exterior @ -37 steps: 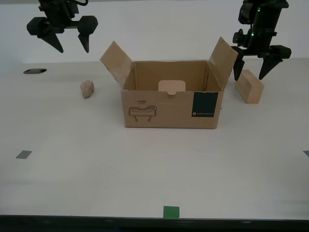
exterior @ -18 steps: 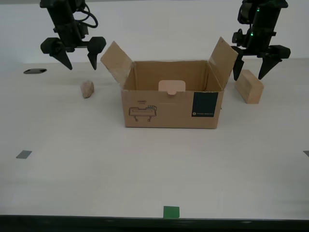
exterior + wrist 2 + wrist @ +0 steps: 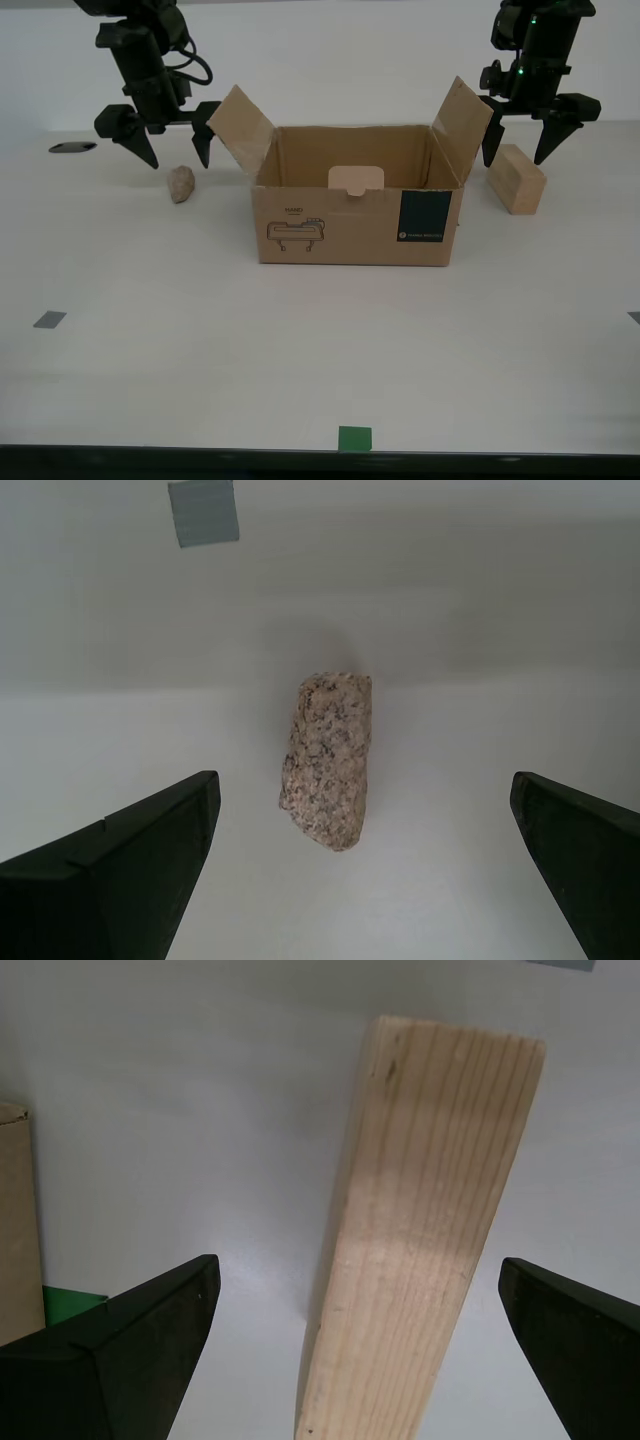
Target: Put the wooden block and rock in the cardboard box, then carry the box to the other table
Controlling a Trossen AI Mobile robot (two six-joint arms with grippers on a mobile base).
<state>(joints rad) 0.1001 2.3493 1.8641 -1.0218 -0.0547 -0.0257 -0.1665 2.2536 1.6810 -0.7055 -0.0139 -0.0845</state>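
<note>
Both end effectors wide, empty.

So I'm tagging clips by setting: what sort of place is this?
Probably a robotics lab bench: a plain white table with tape marks, a cardboard box, rock and wooden block staged, bare wall behind.

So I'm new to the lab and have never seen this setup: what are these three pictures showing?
It is a robot with two arms, each ending in two black fingers. One picture looks at the table from opposite the robot: an open cardboard box stands mid-table, a rock to the exterior view's left, a wooden block to its right. The other two come from cameras on the arms. My first gripper hangs open over the block, my second gripper open over the rock. Nothing is held. A green tape mark lies near the front edge.
</note>
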